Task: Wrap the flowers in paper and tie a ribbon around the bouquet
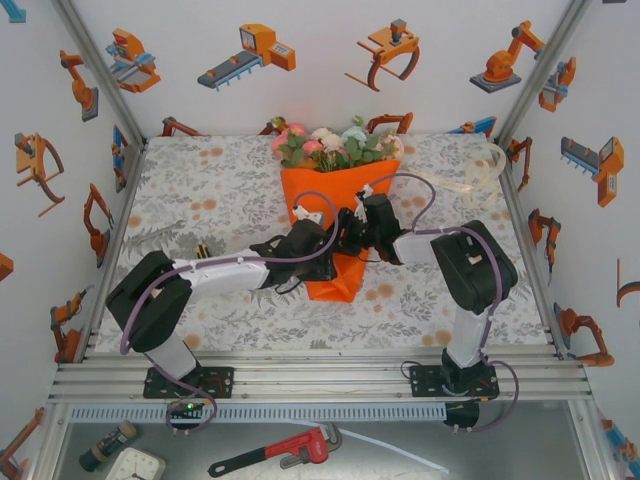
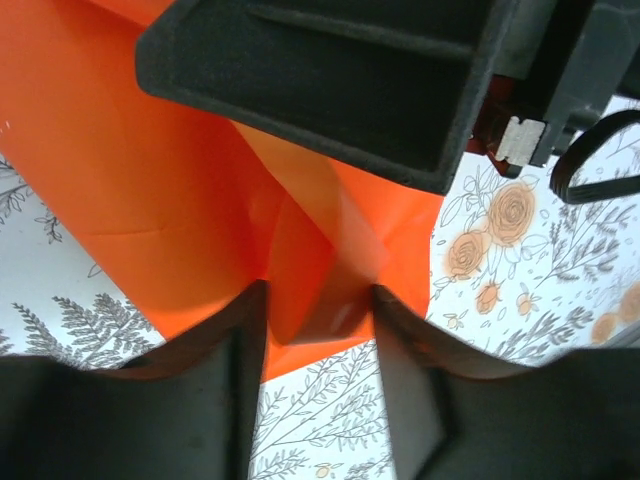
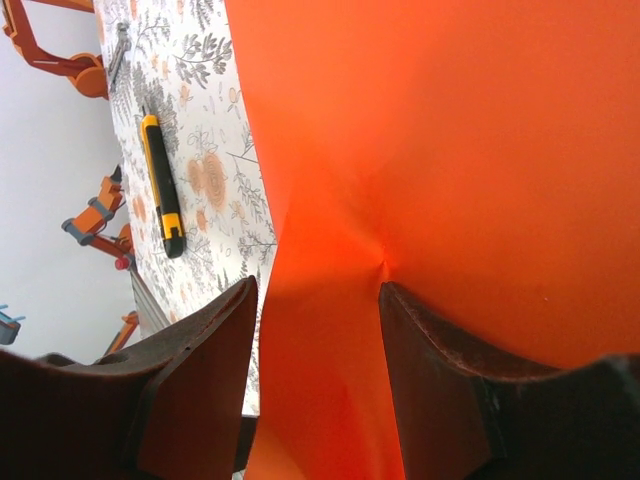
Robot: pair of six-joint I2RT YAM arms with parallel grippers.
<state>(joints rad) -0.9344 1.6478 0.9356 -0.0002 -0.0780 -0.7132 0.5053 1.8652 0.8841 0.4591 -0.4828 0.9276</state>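
- The flowers poke out of the far end of the orange paper. The paper is rolled into a cone lying in the middle of the desk, with its point toward the arm bases.
- The left pincer is closing on a raised fold of the paper near the cone's narrow end. If it then pulls sideways, we expect the thin sheet to tear or slip free.
- The right pincer straddles another fold, and a crease runs out from one fingertip, but it is part open and not gripping yet. If either pincer grips and then lets go, the wrap would likely spring open.
- Both pincers crowd the same spot just beside each other, so they could collide.
- The pale strip we take for the ribbon lies well apart, near the far right corner. Fetching it needs one pincer to move away, which may loosen the cone.
- Squeezing hard could crush the stems inside, which we cannot see.
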